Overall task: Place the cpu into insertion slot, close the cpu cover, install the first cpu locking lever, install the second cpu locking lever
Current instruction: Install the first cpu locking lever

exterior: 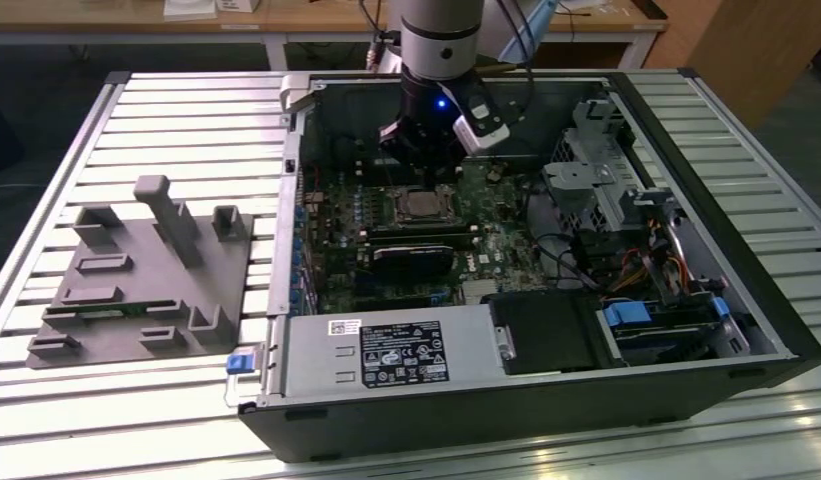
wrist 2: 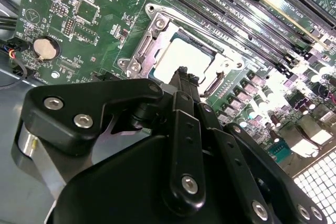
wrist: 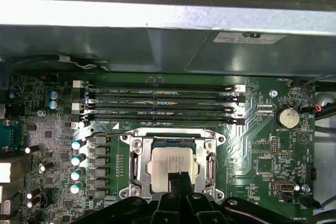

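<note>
The cpu (wrist: 165, 162) sits in the slot (wrist: 157, 141), mid-board, with the cover (wrist: 137, 163) lying over it; the claw (wrist: 178, 176), fingers together, tips over the cpu's edge, seemingly to push, not grip

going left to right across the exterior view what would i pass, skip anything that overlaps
grey moulded fixture → small blue tab → cpu → black box → blue clip
</note>
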